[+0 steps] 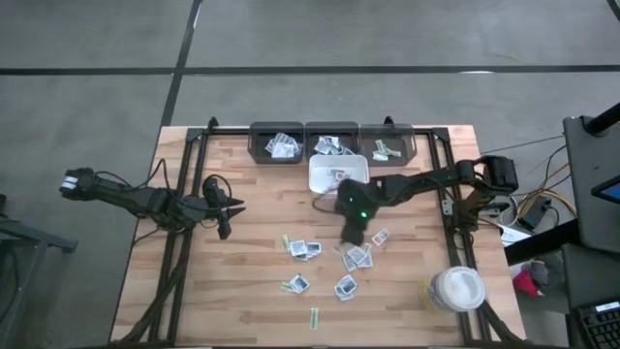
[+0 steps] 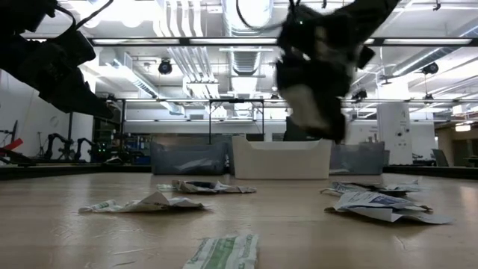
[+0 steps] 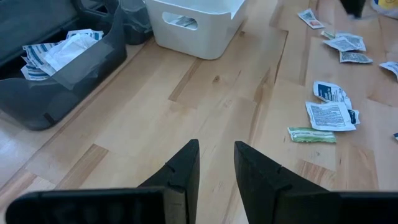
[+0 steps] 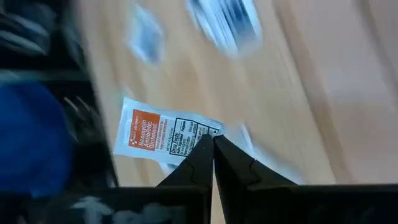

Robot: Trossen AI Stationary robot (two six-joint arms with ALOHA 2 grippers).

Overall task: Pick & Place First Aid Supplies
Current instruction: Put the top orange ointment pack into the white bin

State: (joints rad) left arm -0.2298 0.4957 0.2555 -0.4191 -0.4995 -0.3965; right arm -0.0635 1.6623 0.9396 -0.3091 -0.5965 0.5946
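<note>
Small flat first aid packets [image 1: 351,260] lie scattered on the wooden table's near middle; they also show in the low view [image 2: 377,205] and the left wrist view [image 3: 331,114]. My right gripper [image 4: 212,142] hangs above this scatter [image 1: 354,231], raised off the table [image 2: 323,112], and is shut on a white packet with an orange panel [image 4: 163,137]. My left gripper [image 1: 228,209] waits over the table's left part, fingers open [image 3: 216,163] above bare wood, touching nothing. My right gripper pinches the orange-panel packet by its end edge [image 4: 206,132], opposite the orange panel, between the tips of its two fingers. The rest of the packet sticks out flat beyond the fingertips. In the low view the gripper is well above the table, so the packet is lifted clear.
A white square tray [image 1: 325,176] stands beyond the scatter, with three dark bins [image 1: 276,143] holding packets along the far edge behind it. A round white-lidded jar [image 1: 457,289] sits at the near right. Narrow pale strips [image 1: 314,317] lie near the front edge.
</note>
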